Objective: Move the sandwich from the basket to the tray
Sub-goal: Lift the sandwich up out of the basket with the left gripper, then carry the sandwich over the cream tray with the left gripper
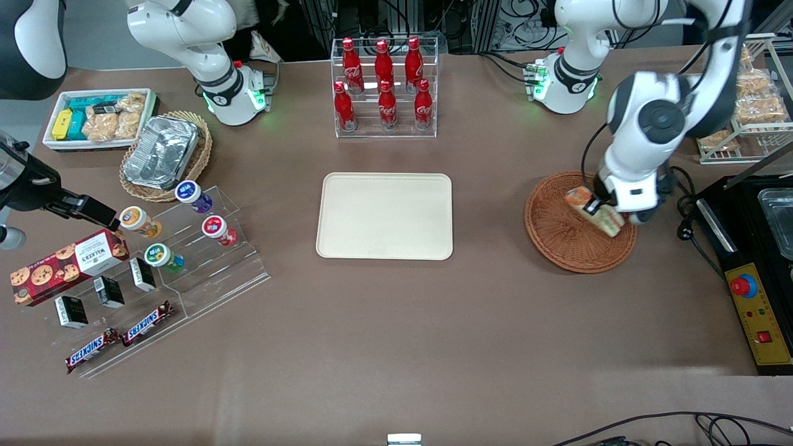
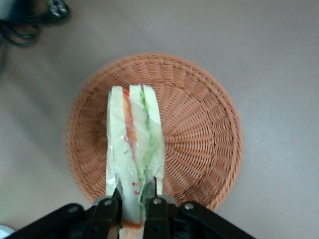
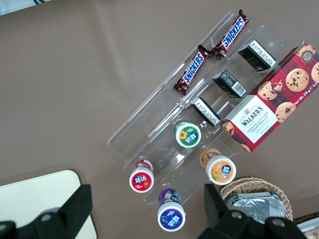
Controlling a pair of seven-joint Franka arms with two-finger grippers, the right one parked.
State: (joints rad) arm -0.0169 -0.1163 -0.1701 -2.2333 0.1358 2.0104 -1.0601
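The sandwich (image 1: 595,210) is a wrapped white-bread wedge with red, green and orange layers, held over the round reddish-brown wicker basket (image 1: 557,232). My left gripper (image 1: 600,210) is shut on the sandwich's end. In the left wrist view the sandwich (image 2: 132,149) hangs between the gripper's (image 2: 132,201) fingers, above the basket (image 2: 199,129). The cream tray (image 1: 384,215) lies flat in the middle of the table, toward the parked arm from the basket.
A clear rack of red cola bottles (image 1: 384,83) stands farther from the front camera than the tray. A black control box (image 1: 753,303) and a wire rack of snacks (image 1: 749,105) sit at the working arm's end. Acrylic shelves with snacks (image 1: 155,260) lie at the parked arm's end.
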